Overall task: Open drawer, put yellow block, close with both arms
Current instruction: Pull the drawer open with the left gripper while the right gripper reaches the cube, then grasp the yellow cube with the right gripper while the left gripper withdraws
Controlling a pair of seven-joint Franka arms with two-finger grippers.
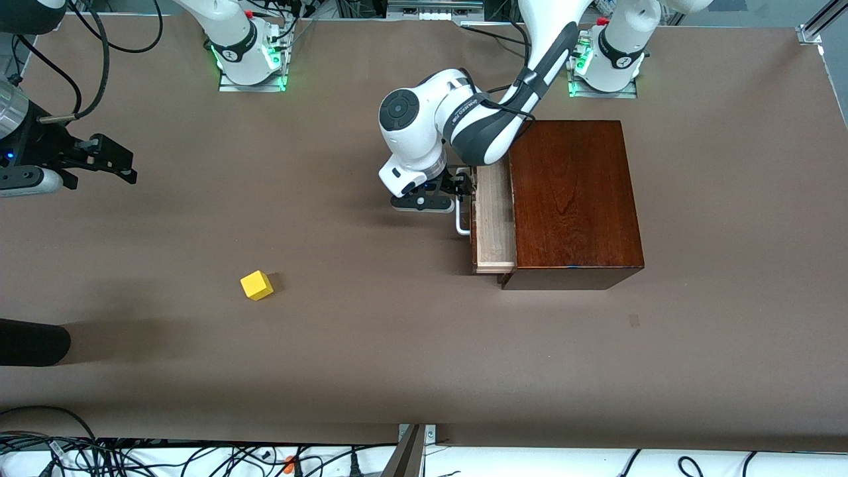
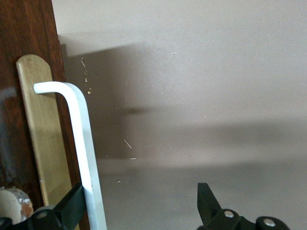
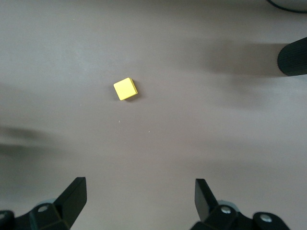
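1. The wooden box (image 1: 575,199) stands on the table (image 1: 397,344) toward the left arm's end, not far from the edge where the arm bases stand.
2. Its drawer (image 1: 493,222) is pulled out a little way toward the middle of the table; a strip of pale wood shows between the box and the dark drawer front.
3. The white handle (image 2: 84,143) runs along that drawer front.
4. The left gripper (image 1: 457,189) is low at the handle, reaching in from its base at the table's top edge.
5. Its fingers (image 2: 72,208) are spread: one touches the handle bar on the side facing the drawer front, while the other stands well apart over bare table, so the bar is not pinched.
6. The yellow block (image 1: 256,285) lies alone on the table, toward the right arm's end and nearer the front camera than the box, well apart from the drawer.
7. The right gripper (image 1: 109,159) hangs in the air over the table near the right arm's end edge, with the block in its wrist view.
8. Its fingers (image 3: 72,199) are spread wide and hold nothing.
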